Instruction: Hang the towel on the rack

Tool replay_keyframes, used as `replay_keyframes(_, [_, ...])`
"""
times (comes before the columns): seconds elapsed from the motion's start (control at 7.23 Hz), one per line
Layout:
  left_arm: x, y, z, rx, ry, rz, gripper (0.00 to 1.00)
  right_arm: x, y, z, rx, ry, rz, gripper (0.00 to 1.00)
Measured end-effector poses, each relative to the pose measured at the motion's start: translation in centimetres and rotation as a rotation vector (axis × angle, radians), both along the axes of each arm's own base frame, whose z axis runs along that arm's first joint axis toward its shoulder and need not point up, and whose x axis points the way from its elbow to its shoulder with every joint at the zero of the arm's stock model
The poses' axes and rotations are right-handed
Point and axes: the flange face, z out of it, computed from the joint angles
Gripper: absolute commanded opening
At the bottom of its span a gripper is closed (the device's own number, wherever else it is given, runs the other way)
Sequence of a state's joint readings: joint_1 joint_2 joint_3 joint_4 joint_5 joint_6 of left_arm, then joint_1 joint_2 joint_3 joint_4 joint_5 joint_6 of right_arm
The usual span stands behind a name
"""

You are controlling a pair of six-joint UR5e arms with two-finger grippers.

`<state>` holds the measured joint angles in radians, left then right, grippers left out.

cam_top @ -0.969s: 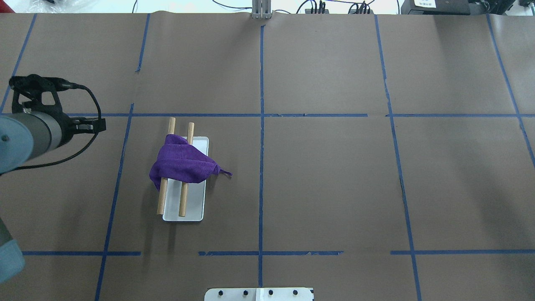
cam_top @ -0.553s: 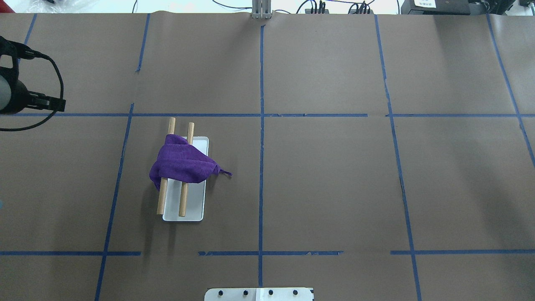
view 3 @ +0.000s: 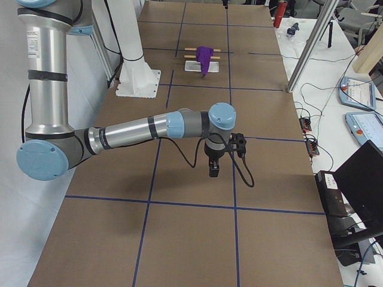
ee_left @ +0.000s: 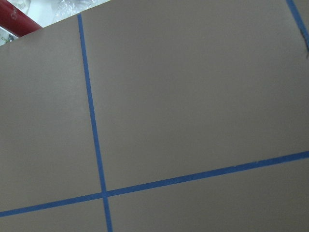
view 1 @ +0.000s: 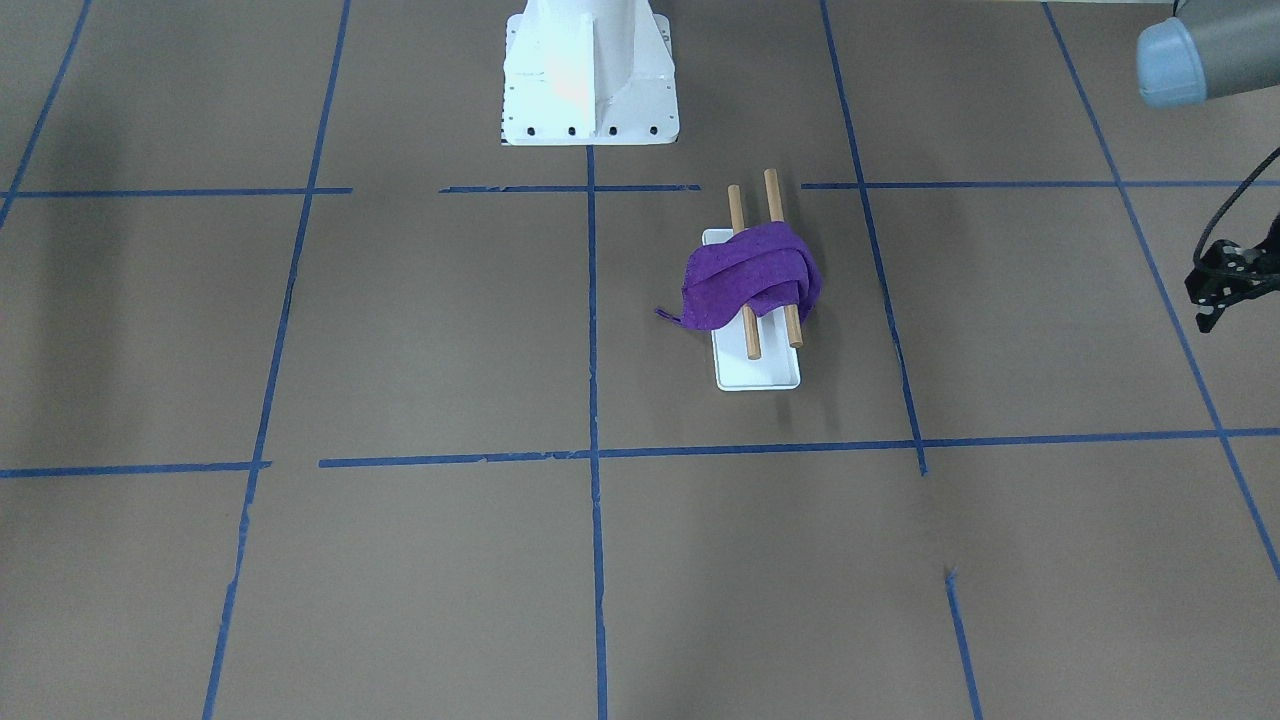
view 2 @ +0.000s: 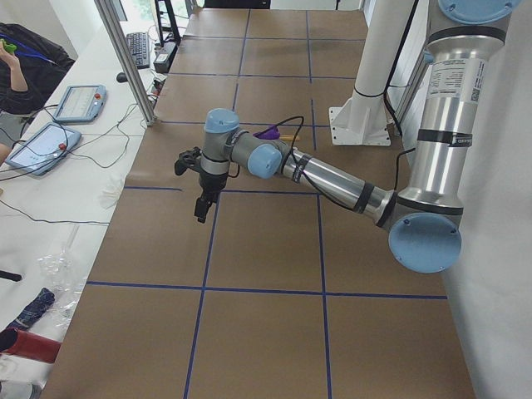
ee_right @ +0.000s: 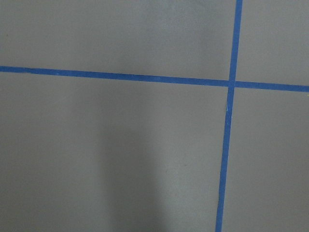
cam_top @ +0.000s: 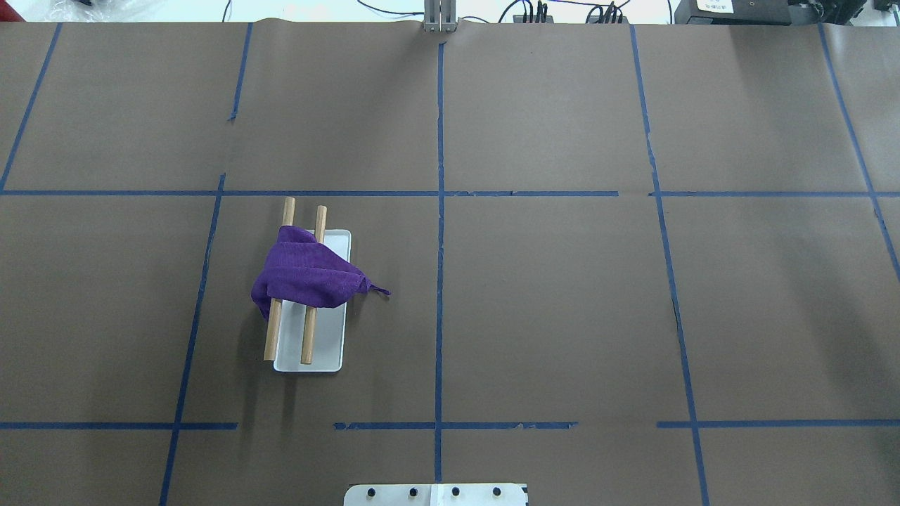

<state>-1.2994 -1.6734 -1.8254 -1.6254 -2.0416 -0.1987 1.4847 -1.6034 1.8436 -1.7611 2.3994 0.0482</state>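
Purple towel (view 1: 750, 275) lies draped across both dowels of the rack (view 1: 758, 372) on the counter (view 1: 400, 330); the left claw (view 1: 1205, 308) is well apart at the edge, its state unclear. Right-side view: the right claw (view 3: 213, 168) hangs far from the rack, and I cannot tell if it is open or closed.

A brown surface (ee_left: 193, 96) fills the frame, marked by two blue tape lines (ee_left: 91, 121) that cross at lower left, with a red object (ee_left: 17, 21) and crumpled clear plastic (ee_left: 65, 7) beyond its upper-left edge.
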Motion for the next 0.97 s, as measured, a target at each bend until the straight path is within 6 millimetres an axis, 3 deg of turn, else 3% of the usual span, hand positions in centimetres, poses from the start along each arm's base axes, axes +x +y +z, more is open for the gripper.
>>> replay_keyframes(0.28, [-5.5,0.7,6.5,-0.104,0.041,0.062,1.0,1.0,-0.3,1.5,-0.035,-0.015,0.024,1.0])
replay_keyframes(0.55, [-10.2,3.4,10.7,-0.187,0.1,0.013,1.0,1.7,-0.3,2.6,-0.059,-0.025,0.041,1.0])
replay_keyframes(0.97, [-11.5,7.0,14.2,-0.266,0.18,-0.01,1.0,3.0,-0.2,3.6,-0.08,-0.035,0.068,1.0])
